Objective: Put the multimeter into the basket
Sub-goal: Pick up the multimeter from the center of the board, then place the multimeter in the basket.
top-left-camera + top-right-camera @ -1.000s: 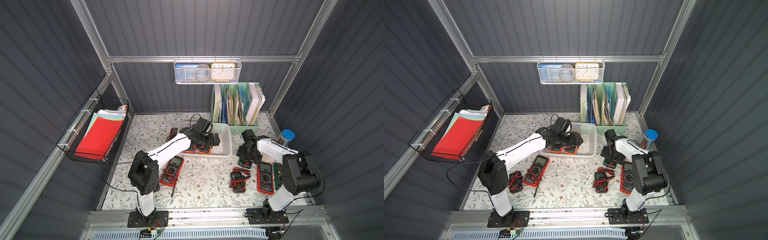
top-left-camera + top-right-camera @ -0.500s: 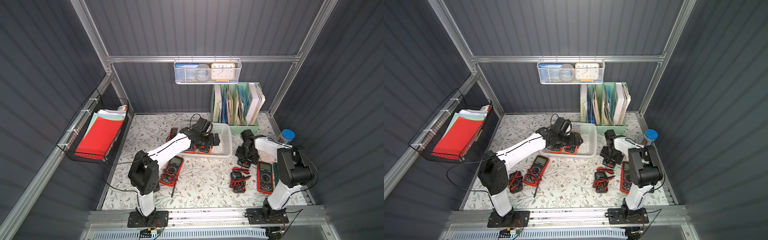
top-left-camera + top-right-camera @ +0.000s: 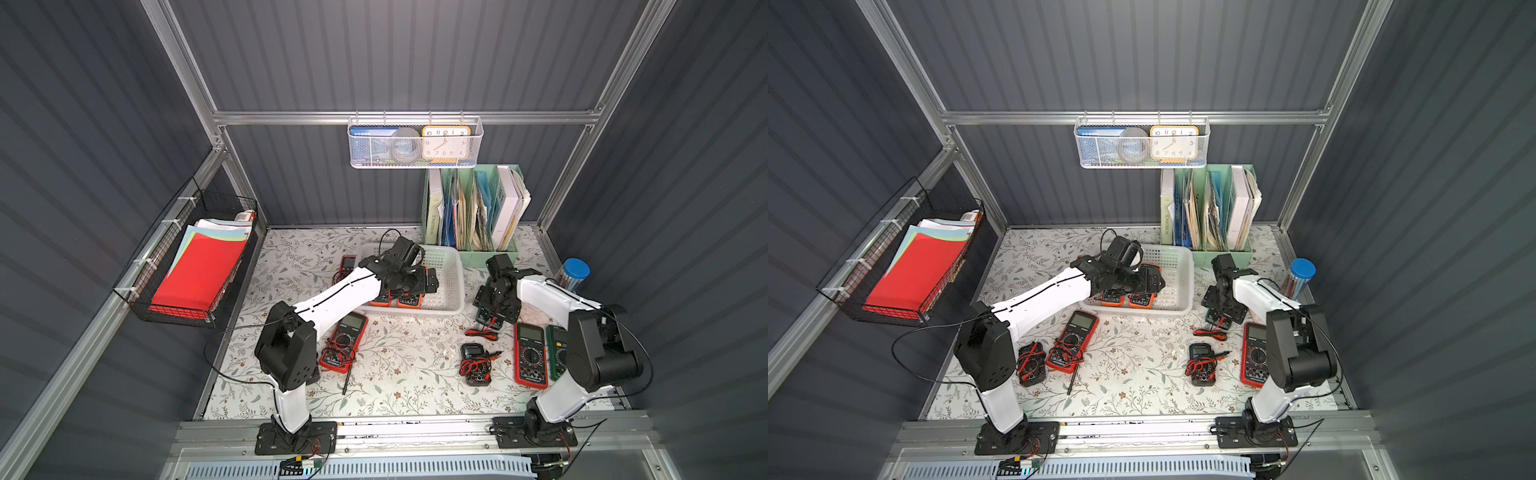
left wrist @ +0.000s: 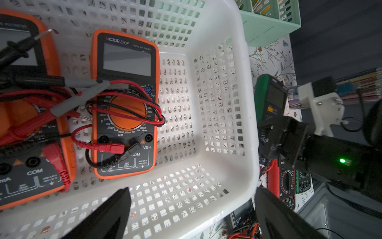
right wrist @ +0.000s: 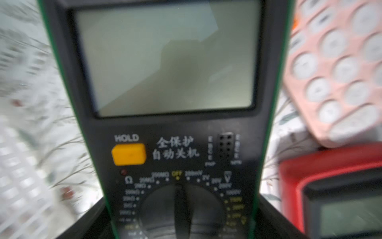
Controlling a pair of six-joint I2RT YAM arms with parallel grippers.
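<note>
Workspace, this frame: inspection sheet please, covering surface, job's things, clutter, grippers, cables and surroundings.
Surface: floral-patterned tabletop.
Job's things: white perforated basket holds two orange multimeters; green multimeter, red multimeter and small black multimeter lie outside it.
Clutter: pink calculator beside the green multimeter; blue-lidded jar.
Grippers: left gripper open above the basket, empty; right gripper straddles the green multimeter, grip unclear.
Cables: test leads coiled on the orange multimeters; loose probe on the tabletop.
Surroundings: green file organiser, white wire-mesh basket with clock, black wire basket with coloured paper.
</note>
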